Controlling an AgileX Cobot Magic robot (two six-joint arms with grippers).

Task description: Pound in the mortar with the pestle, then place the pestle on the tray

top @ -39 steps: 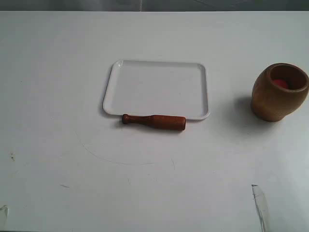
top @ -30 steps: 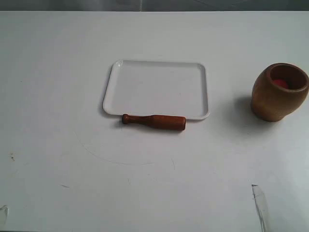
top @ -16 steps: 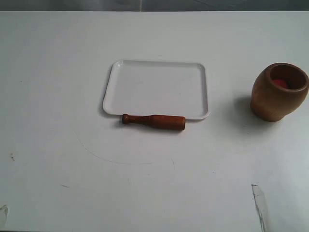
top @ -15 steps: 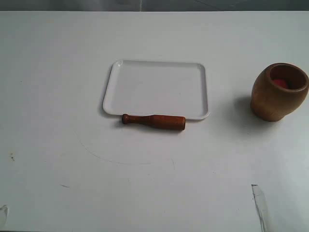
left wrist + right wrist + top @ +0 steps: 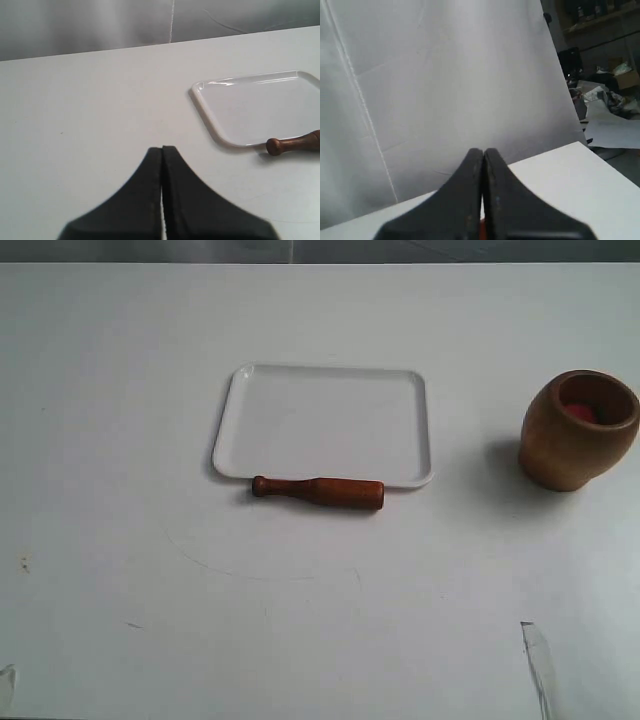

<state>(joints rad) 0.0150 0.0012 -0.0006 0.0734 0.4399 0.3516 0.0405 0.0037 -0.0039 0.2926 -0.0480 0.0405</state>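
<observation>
Nothing is in hand yet. The pestle (image 5: 318, 491) lies flat on the counter (image 5: 120, 390), right against the near rim of the white tray (image 5: 325, 425). Its small knob points away from the mortar (image 5: 575, 440) and its thick end points toward it. The mortar stands upright well off to the right of the tray, with something red (image 5: 582, 413) showing inside its mouth.

The left hand (image 5: 161, 150) has its two fingers pressed together on nothing, and it hangs over bare counter with the tray corner and the pestle's knob ahead of it. The right hand (image 5: 483, 151) is likewise closed and empty, and it points up at a pale backdrop rather than at the work. Neither hand shows in the wide view.

So the step in hand is the pickup, I'd say. Whichever hand goes must first spread its fingers, then come down across the thin end of the pestle, leaving the thick end free for pounding. The awkward part looks to be the tray rim. One finger has to slip in on that side, and it could land on the rim or roll the pestle. A slow, square descent seems wise.
</observation>
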